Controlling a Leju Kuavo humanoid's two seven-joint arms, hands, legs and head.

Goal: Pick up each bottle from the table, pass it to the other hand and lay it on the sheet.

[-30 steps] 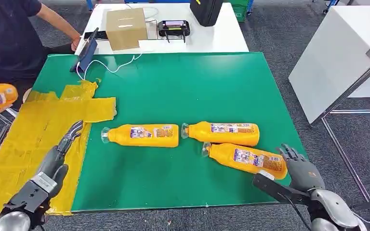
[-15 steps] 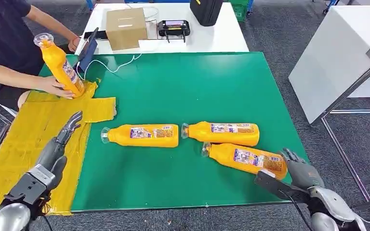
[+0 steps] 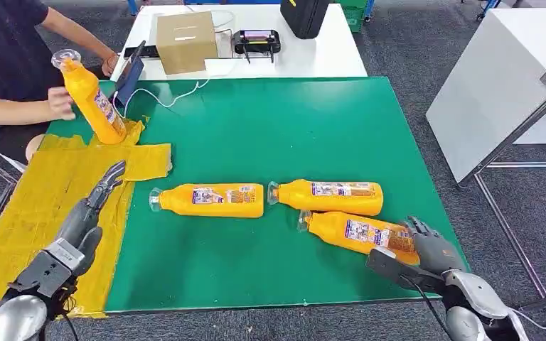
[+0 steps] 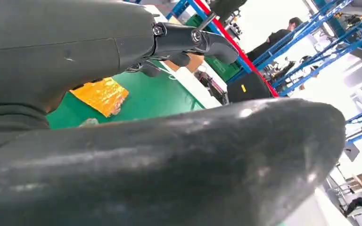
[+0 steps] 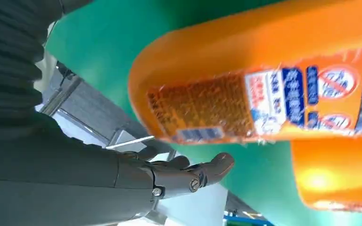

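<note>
Three orange bottles lie on the green table [image 3: 270, 128]: one at the middle [image 3: 210, 199], one to its right [image 3: 329, 196], and the nearest one [image 3: 361, 233] at the front right. My right hand [image 3: 426, 245] is at that bottle's base end, fingers apart; the right wrist view shows the bottle [image 5: 264, 89] just beyond the fingers [image 5: 193, 174], apart from them. My left hand [image 3: 89, 211] hovers over the yellow sheet [image 3: 35, 206], fingers stretched, holding nothing. A person stands a fourth bottle [image 3: 91, 98] upright at the sheet's far end.
A white table [image 3: 256, 42] behind holds a cardboard box [image 3: 185, 32], a black controller [image 3: 257, 41] and a dark bag [image 3: 304, 15]. A tablet [image 3: 129, 77] with a white cable lies at the green table's far left. A white cabinet [image 3: 498, 85] stands to the right.
The person brought a bottle in from the left and stood it upright on the sheet's far end. My right hand edged closer to the nearest bottle's base. My left hand barely shifted.
</note>
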